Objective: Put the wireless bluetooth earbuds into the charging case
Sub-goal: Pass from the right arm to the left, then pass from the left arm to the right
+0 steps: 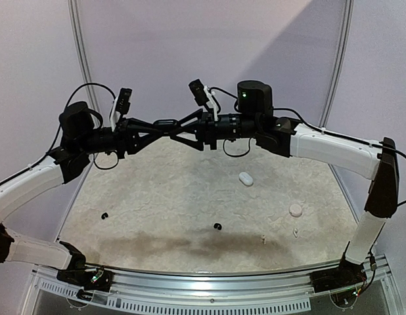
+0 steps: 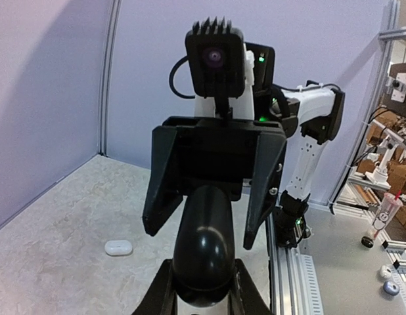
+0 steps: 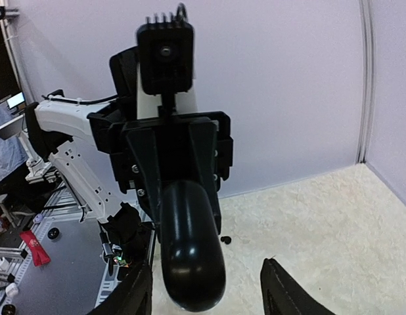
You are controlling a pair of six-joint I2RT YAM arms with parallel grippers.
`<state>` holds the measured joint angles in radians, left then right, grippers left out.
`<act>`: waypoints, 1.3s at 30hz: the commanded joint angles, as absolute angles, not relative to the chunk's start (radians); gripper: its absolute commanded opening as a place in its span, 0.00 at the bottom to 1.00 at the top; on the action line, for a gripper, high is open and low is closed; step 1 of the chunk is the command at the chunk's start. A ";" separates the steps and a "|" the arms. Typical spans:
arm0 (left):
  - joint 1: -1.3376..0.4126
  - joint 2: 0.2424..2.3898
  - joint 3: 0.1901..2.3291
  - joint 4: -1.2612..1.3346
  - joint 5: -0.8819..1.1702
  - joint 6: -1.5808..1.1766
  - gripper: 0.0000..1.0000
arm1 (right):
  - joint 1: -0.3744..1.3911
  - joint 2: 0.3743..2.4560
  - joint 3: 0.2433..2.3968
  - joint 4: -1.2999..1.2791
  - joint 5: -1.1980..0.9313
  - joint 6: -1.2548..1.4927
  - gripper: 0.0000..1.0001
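A: Where is the black case (image 2: 204, 249) found?
B: It is held in the air, well above the surface (image 1: 157, 197), at the middle, where the 2 sets of jaws face each other. A glossy, oblong, rounded body is noted. Whether the lid is open cannot be told.
A: How are the left jaws recorded?
B: Clenched on the black case. In the left wrist view both fingers (image 2: 160, 295) are pressed against its near end, 1 on each side.
A: And the right jaws?
B: Released. They are spread wide around the case's other end, and a gap is seen on each side in the right wrist view.
A: Where are the buds logged?
B: 4 are counted, all on the surface. A black bud (image 1: 104, 214) is seen far left. A 2nd black bud (image 1: 218, 226) is placed near the front middle. A white bud (image 1: 263, 239) and a 2nd white bud (image 1: 295, 231) are laid at the front right, apart from each other.
A: Other cases?
B: A white case (image 1: 246, 178) is set right of centre, farther back, well apart from every bud. It is also caught in the left wrist view, lying on the surface to the left of the right jaws. A round white case (image 1: 295, 209) is placed just behind the 2nd white bud, near it, not touching.
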<state>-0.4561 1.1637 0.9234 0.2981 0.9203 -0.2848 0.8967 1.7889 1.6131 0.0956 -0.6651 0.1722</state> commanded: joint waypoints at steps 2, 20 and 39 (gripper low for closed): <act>-0.474 1.148 0.963 0.108 0.891 -0.089 0.00 | 0.904 1.778 1.671 -0.063 -0.605 0.074 0.62; -0.477 1.142 0.968 0.074 0.910 -0.039 0.00 | 0.921 1.876 1.784 -0.232 -0.680 0.030 0.30; -0.479 1.146 0.853 0.280 1.025 -0.218 0.38 | 0.921 1.811 1.708 -0.083 -0.705 0.038 0.00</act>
